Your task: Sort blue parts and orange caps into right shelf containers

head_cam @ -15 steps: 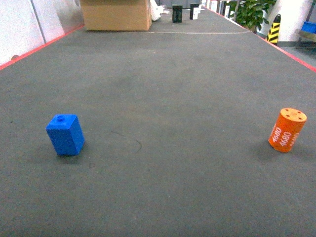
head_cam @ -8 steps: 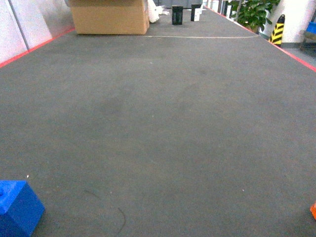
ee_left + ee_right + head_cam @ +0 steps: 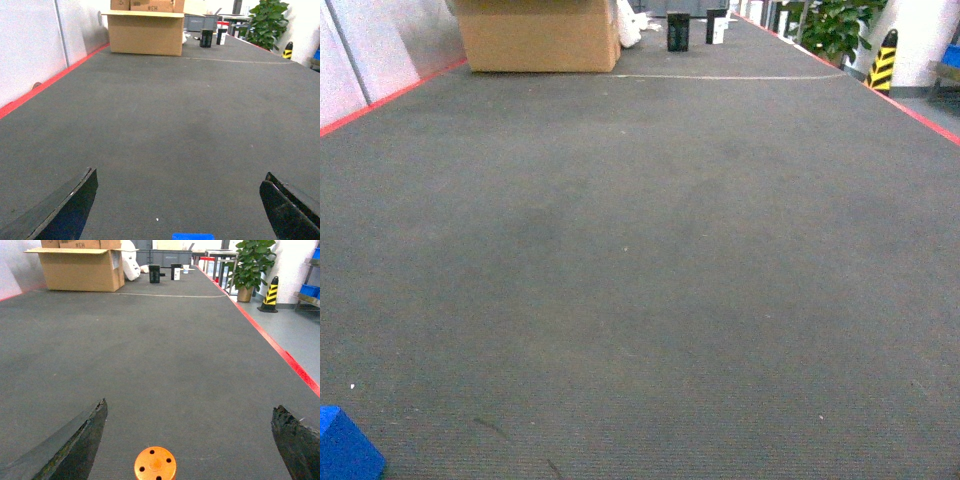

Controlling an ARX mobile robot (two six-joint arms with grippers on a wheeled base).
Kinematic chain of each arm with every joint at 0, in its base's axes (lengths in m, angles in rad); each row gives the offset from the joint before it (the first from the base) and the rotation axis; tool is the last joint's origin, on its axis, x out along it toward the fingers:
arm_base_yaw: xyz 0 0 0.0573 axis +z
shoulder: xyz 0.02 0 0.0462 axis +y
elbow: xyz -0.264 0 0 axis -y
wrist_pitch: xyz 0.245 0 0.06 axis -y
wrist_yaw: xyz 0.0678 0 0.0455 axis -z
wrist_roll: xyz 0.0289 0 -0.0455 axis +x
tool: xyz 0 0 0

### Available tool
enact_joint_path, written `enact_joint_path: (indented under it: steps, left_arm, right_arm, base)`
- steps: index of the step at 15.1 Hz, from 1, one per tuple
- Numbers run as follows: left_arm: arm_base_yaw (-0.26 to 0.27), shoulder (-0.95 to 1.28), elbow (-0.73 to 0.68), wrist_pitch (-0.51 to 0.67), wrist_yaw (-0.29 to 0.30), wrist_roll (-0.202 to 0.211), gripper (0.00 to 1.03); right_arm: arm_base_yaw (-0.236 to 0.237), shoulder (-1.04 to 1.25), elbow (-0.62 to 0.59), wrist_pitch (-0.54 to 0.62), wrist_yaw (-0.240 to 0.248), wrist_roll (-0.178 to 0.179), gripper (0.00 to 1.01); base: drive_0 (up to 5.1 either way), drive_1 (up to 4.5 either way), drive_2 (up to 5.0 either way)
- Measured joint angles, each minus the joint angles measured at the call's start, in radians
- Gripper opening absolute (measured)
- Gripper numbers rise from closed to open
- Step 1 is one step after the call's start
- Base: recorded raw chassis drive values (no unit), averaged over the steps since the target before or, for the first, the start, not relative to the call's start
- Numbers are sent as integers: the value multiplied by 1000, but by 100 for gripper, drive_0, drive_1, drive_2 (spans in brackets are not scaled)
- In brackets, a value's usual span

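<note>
A blue part shows only as a corner at the bottom left of the head view. Its top edge peeks in at the bottom of the left wrist view, between the wide-apart fingers of my left gripper, which is open and holds nothing. An orange cap with several small holes in its top stands upright on the grey tabletop. It is low in the right wrist view, between the spread fingers of my open right gripper, nearer the left finger. The shelf and its containers are partly in view at the top right of the right wrist view.
A cardboard box and two black items stand at the table's far end. Red edging runs along the table's right side, with floor, a potted plant and a striped cone beyond. A white wall borders the left.
In the head view the blue part has slid down to the bottom left corner, and the orange cap has dropped out of the frame at the lower right.
</note>
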State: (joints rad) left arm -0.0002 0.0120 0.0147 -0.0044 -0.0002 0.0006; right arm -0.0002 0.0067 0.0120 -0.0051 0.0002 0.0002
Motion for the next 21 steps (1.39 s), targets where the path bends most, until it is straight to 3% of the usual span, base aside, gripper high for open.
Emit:
enact_joint_path:
  steps: [12, 21]
  left_arm:
    - [0, 0, 0, 0, 0, 0, 98]
    - [0, 0, 0, 0, 0, 0, 98]
  right_arm:
    - [0, 0, 0, 0, 0, 0, 98]
    - [0, 0, 0, 0, 0, 0, 98]
  base:
    - [1, 429, -426]
    - [0, 0, 0]
